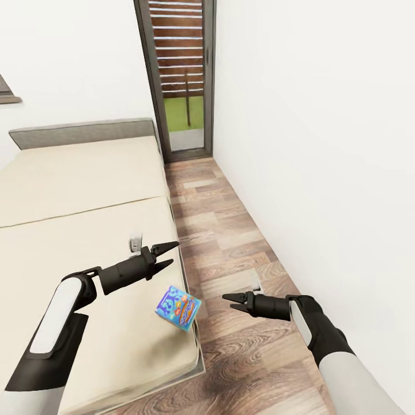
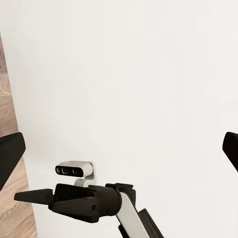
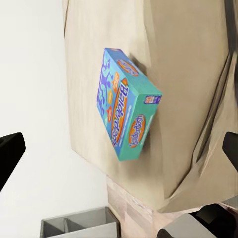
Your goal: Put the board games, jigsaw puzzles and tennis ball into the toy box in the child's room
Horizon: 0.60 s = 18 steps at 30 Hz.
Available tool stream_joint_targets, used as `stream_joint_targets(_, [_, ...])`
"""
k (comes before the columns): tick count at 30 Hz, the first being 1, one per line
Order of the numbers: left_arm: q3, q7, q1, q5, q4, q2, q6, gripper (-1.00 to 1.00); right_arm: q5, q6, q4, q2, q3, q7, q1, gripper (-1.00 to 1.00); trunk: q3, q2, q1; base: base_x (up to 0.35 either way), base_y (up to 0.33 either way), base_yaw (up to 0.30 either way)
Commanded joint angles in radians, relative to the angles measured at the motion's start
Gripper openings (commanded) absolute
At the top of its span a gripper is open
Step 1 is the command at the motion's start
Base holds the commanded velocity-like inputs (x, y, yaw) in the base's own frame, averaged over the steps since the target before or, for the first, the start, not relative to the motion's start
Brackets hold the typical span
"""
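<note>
Blue board game (image 1: pixel 178 308): tilted on the beige mattress of the bed (image 1: pixel 75 190), at its edge nearest the wood floor (image 1: pixel 230 230); my right wrist view shows lettering on an orange oval on its face (image 3: pixel 125 111).
Left gripper (image 1: pixel 167 255): I see it above the mattress, just up from the box, fingers spread, nothing between them.
Right gripper (image 1: pixel 229 302): over the floor, beside the box, fingers parted, empty.
Grey headboard (image 1: pixel 80 132): far end, against the white wall.

This is a bedroom in a home: a low wide bed (image 1: pixel 80 190) with a beige mattress and grey headboard (image 1: pixel 80 132) stands on a wood-plank floor (image 1: pixel 230 242) between plain white walls, beside a glazed door (image 1: pixel 181 80) opening onto grass.
</note>
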<state>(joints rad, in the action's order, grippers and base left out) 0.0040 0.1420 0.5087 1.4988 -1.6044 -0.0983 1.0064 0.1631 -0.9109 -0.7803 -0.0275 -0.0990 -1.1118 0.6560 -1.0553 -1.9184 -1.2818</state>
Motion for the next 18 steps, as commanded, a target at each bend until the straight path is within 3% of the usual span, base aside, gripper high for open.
stream_joint_targets(1, [0.000, 0.011, 0.001, 0.011, -0.001, 0.000, 0.003, 1.00, 0.001, -0.005, 0.001, 0.000, -0.002, -0.003, 0.001, 1.00, -0.004, -0.008, -0.004, 0.000, 0.000, 0.000])
stream_joint_targets(18, [-0.003, 0.014, 0.001, 0.009, 0.001, 0.002, 0.002, 1.00, 0.004, -0.004, 0.004, -0.004, -0.007, -0.006, 0.002, 1.00, -0.057, -0.127, -0.069, 0.000, 0.000, 0.000])
